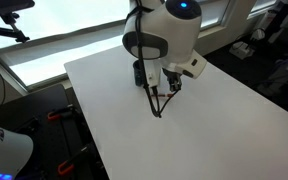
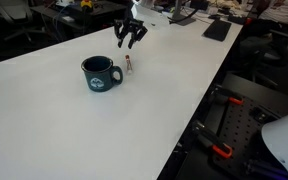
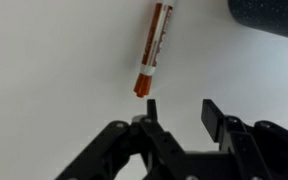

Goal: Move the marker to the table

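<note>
The marker [image 3: 154,50] is a slim stick with an orange-red cap and a labelled body. It lies flat on the white table [image 3: 44,70], apart from the jaws, in the wrist view. In an exterior view it is a small stick [image 2: 129,65] just right of the dark navy mug [image 2: 101,73]. My gripper [image 3: 179,112] is open and empty, hovering over the table just short of the marker's orange end. It also shows in both exterior views [image 2: 131,38] [image 1: 162,100]. The mug's rim shows at the top right of the wrist view [image 3: 269,18].
The arm's white body [image 1: 164,35] partly hides the mug in an exterior view. The table edge [image 2: 199,110] drops to a black surface with clamps and cables. Clutter and dark equipment [image 2: 216,28] stand at the table's far end.
</note>
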Robot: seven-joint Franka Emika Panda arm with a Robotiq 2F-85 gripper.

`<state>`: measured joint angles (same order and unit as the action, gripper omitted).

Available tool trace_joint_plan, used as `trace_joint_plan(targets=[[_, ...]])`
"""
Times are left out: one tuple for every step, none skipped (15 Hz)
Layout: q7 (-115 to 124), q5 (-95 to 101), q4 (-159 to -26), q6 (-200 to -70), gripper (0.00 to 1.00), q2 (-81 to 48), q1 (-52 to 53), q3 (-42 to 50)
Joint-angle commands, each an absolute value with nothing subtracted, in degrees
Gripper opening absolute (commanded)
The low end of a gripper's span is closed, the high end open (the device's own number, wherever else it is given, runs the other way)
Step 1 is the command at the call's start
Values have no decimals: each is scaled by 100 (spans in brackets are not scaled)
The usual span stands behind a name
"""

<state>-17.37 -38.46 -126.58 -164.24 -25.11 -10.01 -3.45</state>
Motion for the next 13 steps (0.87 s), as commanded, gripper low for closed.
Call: trace_joint_plan(targets=[[-1737,-3851,-12670,-16424,56,-2458,-1001,-354],[-1737,-3853,-12679,-16424,59,-2422,-1001,-361],[-1737,-3853,-12682,-16424,59,-2406,-1002,-363],[-1737,-3854,-12686,-16424,59,-2402,-1002,-363],[-1737,-3854,-12692,-16424,59,-2402,-1002,-364],[-1737,-3854,-12697,-16424,59,-2402,-1003,-364],[-1737,-3854,-12701,-16424,59,-2402,-1003,-364],[-1737,-3854,-12702,-16424,59,-2402,-1003,-364],[-1737,-3854,-12702,-16424,59,-2402,-1003,-364],[-1737,-3854,-12702,-16424,59,-2402,-1003,-364],[-1737,-3854,-12702,-16424,59,-2402,-1003,-364],[-1737,-3854,-12702,-16424,59,-2402,-1003,-364],[-1737,-3854,-12702,-16424,59,-2402,-1003,-364]])
